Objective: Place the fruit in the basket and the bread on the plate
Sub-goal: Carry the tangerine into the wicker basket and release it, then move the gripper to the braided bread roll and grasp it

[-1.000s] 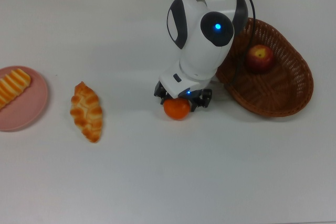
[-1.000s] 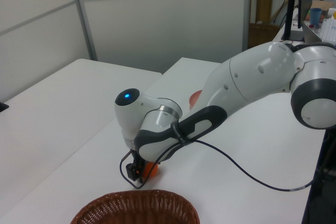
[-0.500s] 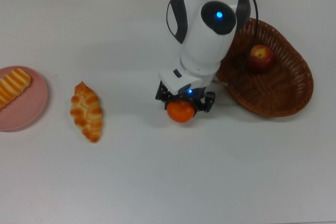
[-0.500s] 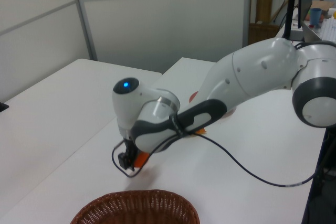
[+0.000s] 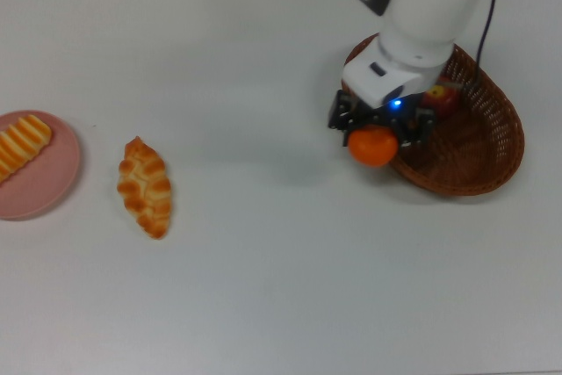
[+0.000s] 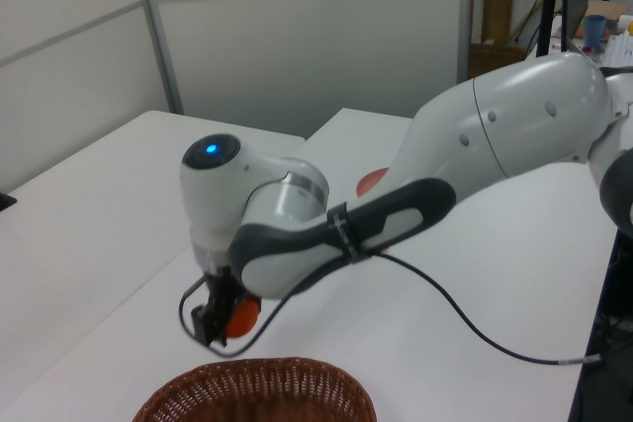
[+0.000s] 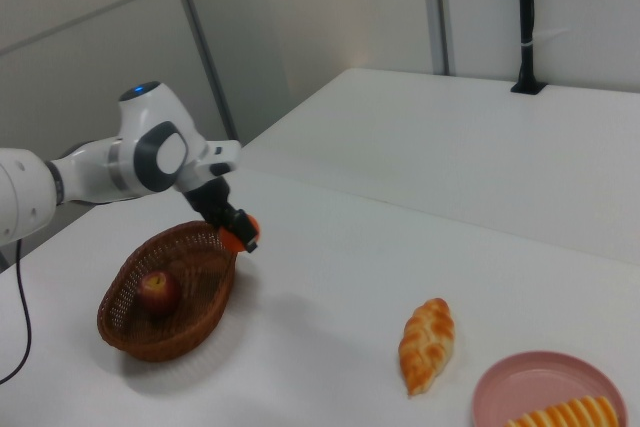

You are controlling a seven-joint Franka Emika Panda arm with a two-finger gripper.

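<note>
If the gripper (image 5: pixel 378 129) clamped on the orange (image 5: pixel 372 147) releases at the basket (image 5: pixel 479 142) rim, it may roll away

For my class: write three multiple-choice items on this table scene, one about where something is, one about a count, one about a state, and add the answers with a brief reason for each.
1. Where is the apple?
A. on the plate
B. in the basket
C. on the table

2. How many pastries lie on the pink plate?
A. none
B. one
C. two

3. What is the state of the orange?
A. resting on the table
B. lying in the basket
C. held in the gripper above the table, at the basket's rim

Answers:
1 B, the right view shows the apple on the basket's floor.
2 B, only the striped pastry is on the plate; the braided pastry lies on the table.
3 C, the fingers clamp the orange clear of the table surface.
</note>
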